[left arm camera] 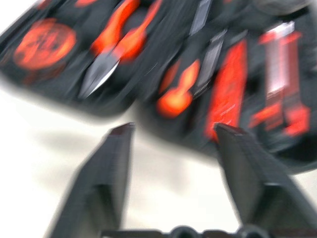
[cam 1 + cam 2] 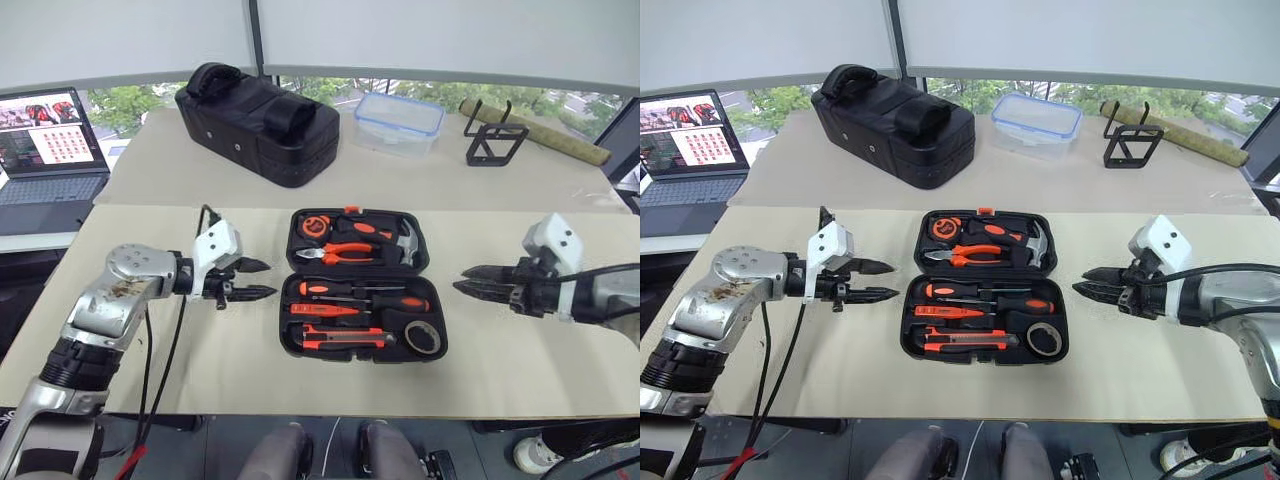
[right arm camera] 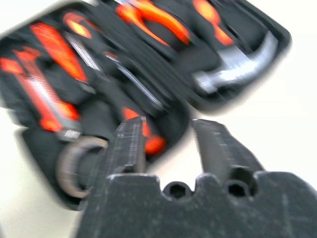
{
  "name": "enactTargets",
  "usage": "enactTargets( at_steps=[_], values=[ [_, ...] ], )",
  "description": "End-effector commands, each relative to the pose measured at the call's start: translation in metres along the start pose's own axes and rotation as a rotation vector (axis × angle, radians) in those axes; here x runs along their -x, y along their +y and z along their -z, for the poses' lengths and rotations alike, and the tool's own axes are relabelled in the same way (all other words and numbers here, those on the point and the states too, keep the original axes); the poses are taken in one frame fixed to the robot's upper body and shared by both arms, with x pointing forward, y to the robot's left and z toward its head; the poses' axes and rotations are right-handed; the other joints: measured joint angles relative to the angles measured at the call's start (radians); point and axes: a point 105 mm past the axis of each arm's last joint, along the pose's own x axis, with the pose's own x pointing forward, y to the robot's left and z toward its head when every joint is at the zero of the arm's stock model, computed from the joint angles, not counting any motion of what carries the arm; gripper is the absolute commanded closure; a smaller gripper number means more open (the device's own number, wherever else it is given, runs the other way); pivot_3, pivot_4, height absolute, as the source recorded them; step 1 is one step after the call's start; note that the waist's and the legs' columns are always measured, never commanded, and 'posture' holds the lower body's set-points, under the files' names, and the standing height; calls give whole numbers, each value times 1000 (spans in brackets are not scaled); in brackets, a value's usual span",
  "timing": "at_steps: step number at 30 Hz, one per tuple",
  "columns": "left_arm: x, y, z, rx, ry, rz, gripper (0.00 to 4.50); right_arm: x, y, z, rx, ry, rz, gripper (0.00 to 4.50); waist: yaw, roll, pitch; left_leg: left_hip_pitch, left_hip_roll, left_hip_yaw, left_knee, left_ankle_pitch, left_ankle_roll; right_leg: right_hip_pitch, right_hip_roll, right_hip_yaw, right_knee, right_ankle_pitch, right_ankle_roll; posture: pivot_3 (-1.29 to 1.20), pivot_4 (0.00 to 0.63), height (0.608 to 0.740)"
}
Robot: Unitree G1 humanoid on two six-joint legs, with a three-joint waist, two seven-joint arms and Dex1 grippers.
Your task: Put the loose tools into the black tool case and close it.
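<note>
Tool case open (tools seated) — grippers apart.

Left arm, lower left of the head view: silver-grey metal forearm, scuffed with brownish marks on its rounded joint cap, black ribbed collar further down. Thin black cable loops beneath it; a red cable end shows at the bottom edge. White angular plastic wrist housing carries the left gripper, two black tapered fingers with pointed tips.

Right arm, right edge: grey metal forearm, black cables running along it, white angular wrist block, and the right gripper with matching black pointed fingers. In the wrist view the fingers look matt black and finely ridged, with round holes in the black base.
</note>
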Motion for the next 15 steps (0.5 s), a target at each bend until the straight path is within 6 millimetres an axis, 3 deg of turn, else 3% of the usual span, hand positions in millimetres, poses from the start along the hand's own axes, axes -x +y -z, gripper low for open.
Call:
enactTargets(
  at_steps=[1, 3, 4, 8, 15],
  values=[
    [-7, 9, 5, -44, 17, -49, 3433, -13, -12, 7, 95, 29, 8, 4424, -2, 0, 0, 0, 0, 0, 0, 0, 0, 0, 0, 0, 0, 0, 0, 0, 150, 722],
    [-14, 11, 6, -44, 16, -49, 4228, -21, -12, 13, 123, 48, -16, 4500, -1, 0, 0, -1, 0, 0, 0, 0, 0, -1, 0, 0, 1, 0, 0, 0, 150, 722],
    [-18, 11, 5, -40, 10, -45, 4419, -25, -12, 15, 142, 57, -31, 4500, -1, 0, 0, -1, 0, 0, 0, 0, 0, -1, 0, 0, 1, 0, 0, 0, 150, 722],
    [-34, 6, 2, -18, -15, 0, 4419, -39, -8, 20, 229, 94, -99, 4500, -1, 0, 0, -7, -1, 1, 4, 0, 0, -8, 0, -1, 4, 0, 0, 0, 150, 722],
    [-34, -45, 2, -15, -37, 260, 4419, -43, 19, 13, 337, 57, -228, 4500, -23, 1, 0, -9, 0, 3, 3, 1, -1, -12, 0, 0, 5, 0, 0, 0, 150, 722]
  ],
)
